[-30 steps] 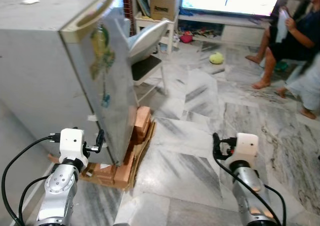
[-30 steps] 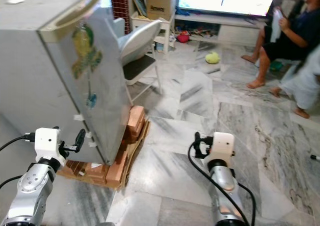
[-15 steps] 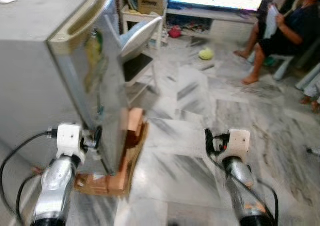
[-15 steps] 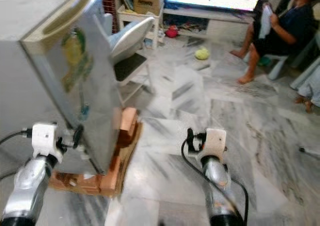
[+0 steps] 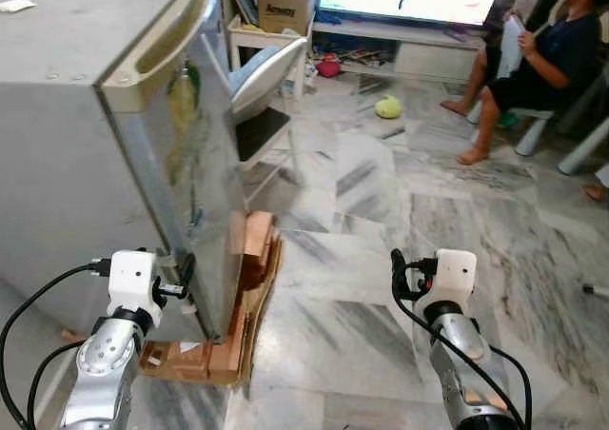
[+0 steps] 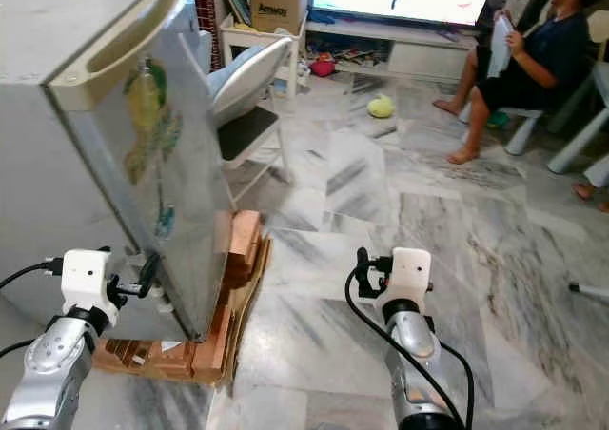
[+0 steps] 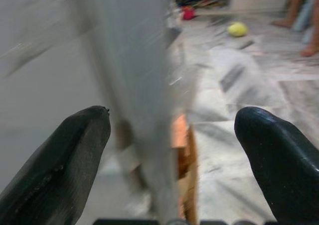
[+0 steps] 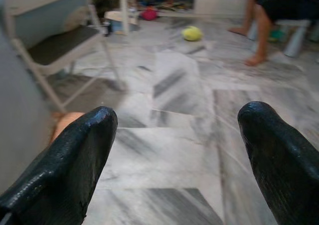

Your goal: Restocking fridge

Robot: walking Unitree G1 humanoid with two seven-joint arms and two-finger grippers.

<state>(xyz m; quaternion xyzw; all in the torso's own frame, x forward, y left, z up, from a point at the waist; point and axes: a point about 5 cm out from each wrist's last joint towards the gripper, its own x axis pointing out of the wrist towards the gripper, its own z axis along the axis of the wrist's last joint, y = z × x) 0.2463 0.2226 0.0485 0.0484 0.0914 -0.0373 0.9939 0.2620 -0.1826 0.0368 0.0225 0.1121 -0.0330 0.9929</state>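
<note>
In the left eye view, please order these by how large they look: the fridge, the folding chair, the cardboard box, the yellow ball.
1. Fridge, by far the largest, though also nearest the camera.
2. Folding chair.
3. Cardboard box, on the white shelf.
4. Yellow ball, smallest.
Box and ball lie farther away, so their true sizes are unsure.

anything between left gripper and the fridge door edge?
Nothing visible. The left gripper, fingers open, is right at the lower edge of the fridge door, which lies between its fingertips in the wrist view. The right gripper hangs open over bare floor.
</note>
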